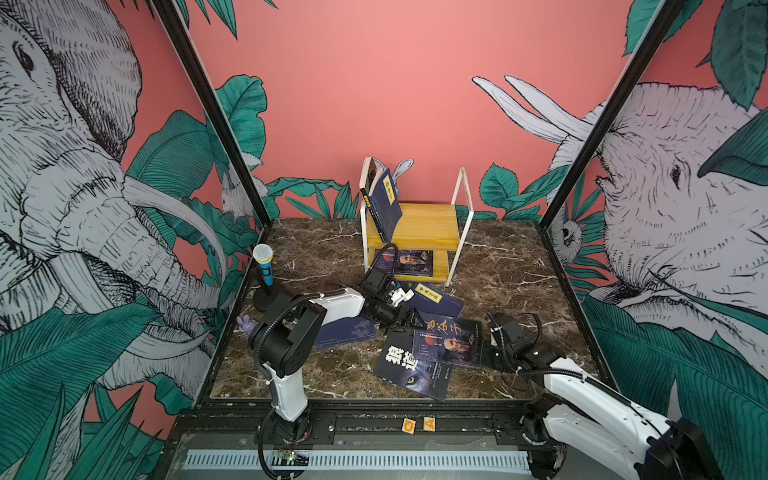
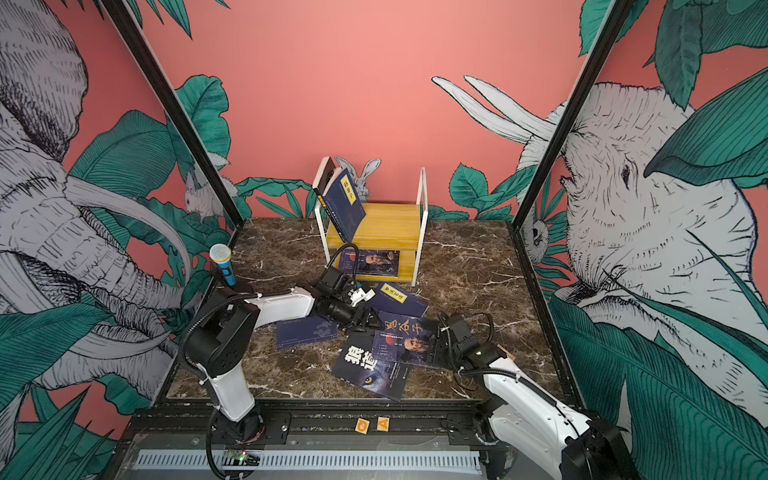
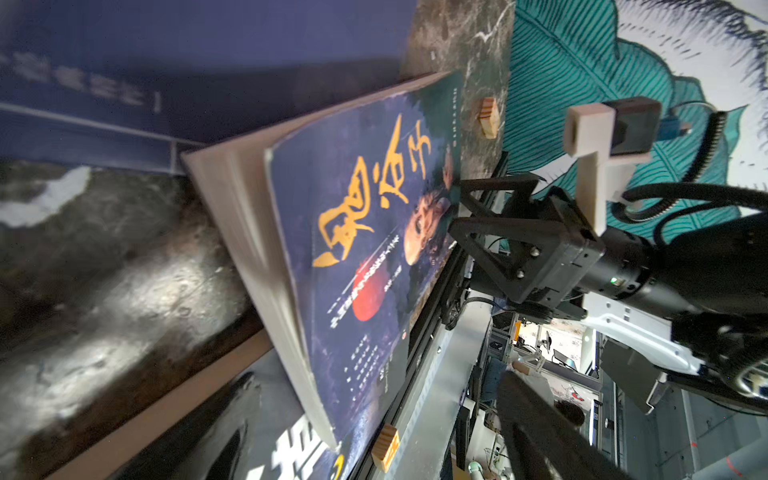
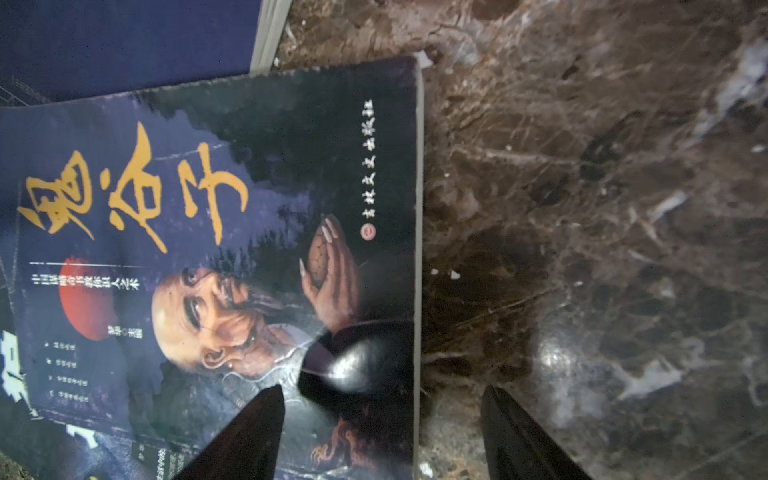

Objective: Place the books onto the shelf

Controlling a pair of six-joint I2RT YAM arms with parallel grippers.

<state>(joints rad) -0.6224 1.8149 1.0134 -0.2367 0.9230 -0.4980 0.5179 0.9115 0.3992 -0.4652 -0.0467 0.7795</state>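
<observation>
The purple portrait book (image 1: 446, 340) lies cover up between the two pincers. It rests partly on the black wolf-eye book (image 1: 409, 372), and a navy book (image 1: 436, 299) lies just beyond it. The right pincer (image 4: 382, 390) stands with jaws apart astride the book's outer edge, one finger above the cover and one above the bare table (image 4: 582, 208); it clamps nothing. The left pincer (image 1: 409, 320) waits at the opposite edge, facing the page block, also apart and empty.

The step in hand looks like a two-sided pickup of this top book. Propped on the others, its edge seems to sit slightly off the table. The right pincer would do best to slip its lower finger under that edge and bite only this one book, not the wolf-eye cover beneath. The left pincer can brace the far edge so the book does not slide away.

The shelf (image 1: 432, 224) stands well beyond the left pincer. A leaning navy book (image 1: 384, 203) occupies one end of its upper board, and a second purple book (image 1: 409, 262) lies flat below. The free room is on the upper board, toward the right pincer's side.
</observation>
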